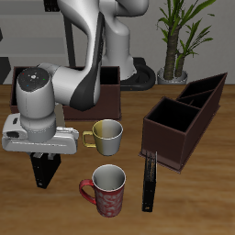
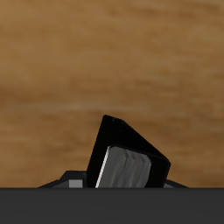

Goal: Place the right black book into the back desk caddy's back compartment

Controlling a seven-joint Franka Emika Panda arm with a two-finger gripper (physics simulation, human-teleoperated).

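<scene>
My gripper (image 1: 43, 156) is shut on the right black book (image 1: 44, 171), a plain black hardcover that hangs upright below the fingers, over the table near its front edge. In the wrist view the book (image 2: 122, 136) stands tilted between my fingers, with the wooden table behind it. I cannot tell if its lower edge touches the table. The back desk caddy (image 1: 109, 89), a dark-brown box with straight walls, stands farther back. My arm hides most of it, and its back compartment is hidden.
A pale grey-white mug (image 1: 107, 136) with a yellow handle stands beside the gripper. A red patterned mug (image 1: 108, 189) is at the front edge. A thin black book with pale edges (image 1: 150, 182) lies next to it. A slanted-wall dark-brown caddy (image 1: 184, 117) is beyond. A potted plant (image 1: 179, 37) stands at the back.
</scene>
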